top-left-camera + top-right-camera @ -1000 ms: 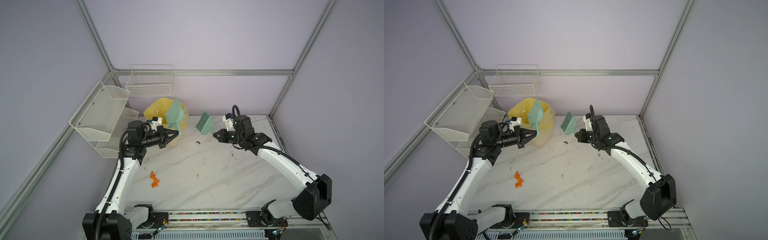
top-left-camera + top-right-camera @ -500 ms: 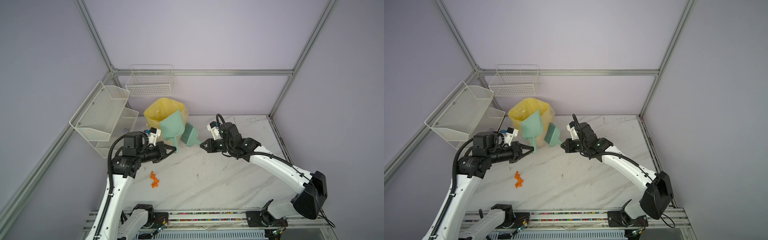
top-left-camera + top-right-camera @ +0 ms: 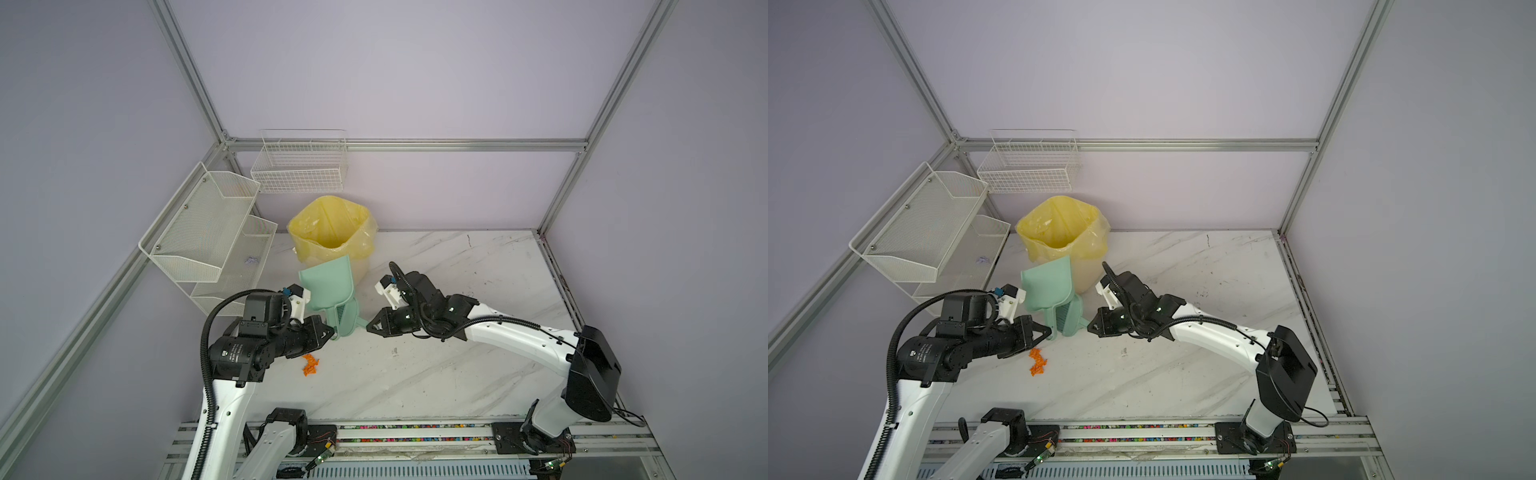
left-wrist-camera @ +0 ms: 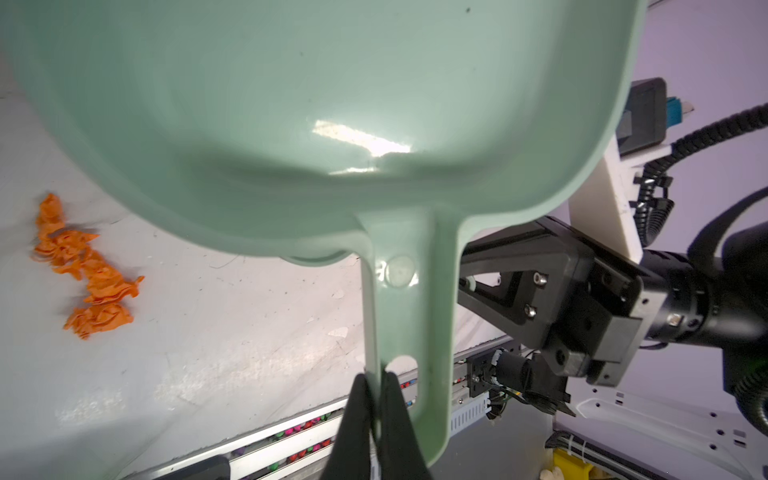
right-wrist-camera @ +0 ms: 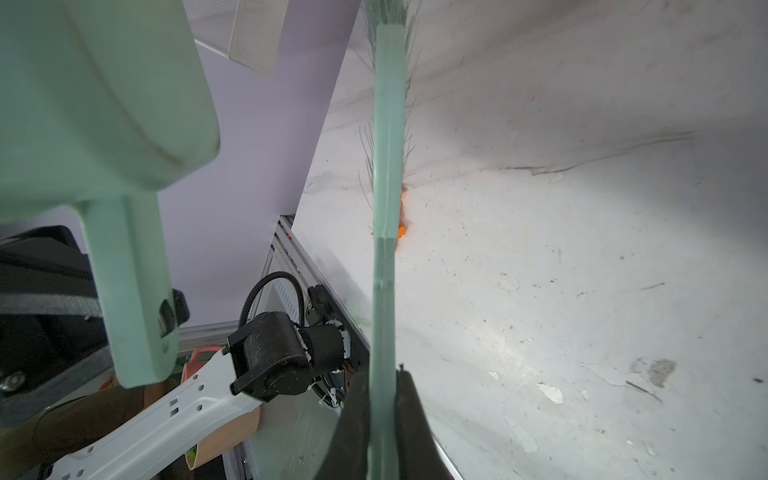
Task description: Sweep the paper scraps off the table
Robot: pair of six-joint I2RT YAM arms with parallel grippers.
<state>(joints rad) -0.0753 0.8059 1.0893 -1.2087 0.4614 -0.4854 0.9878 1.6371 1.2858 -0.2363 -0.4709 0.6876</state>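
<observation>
My left gripper (image 3: 332, 331) pinches the dustpan (image 3: 328, 286) handle and my right gripper (image 3: 368, 327) the brush (image 3: 351, 318); the paper scraps (image 3: 310, 365), a short orange line on the table (image 3: 457, 365), lie just frontward of my left fingertips, so the left arm is nearer.

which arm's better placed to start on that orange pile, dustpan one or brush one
Left, likely: the left tool, shut on the dustpan handle, is close to the paper scraps; the right tool with the brush is farther.
</observation>
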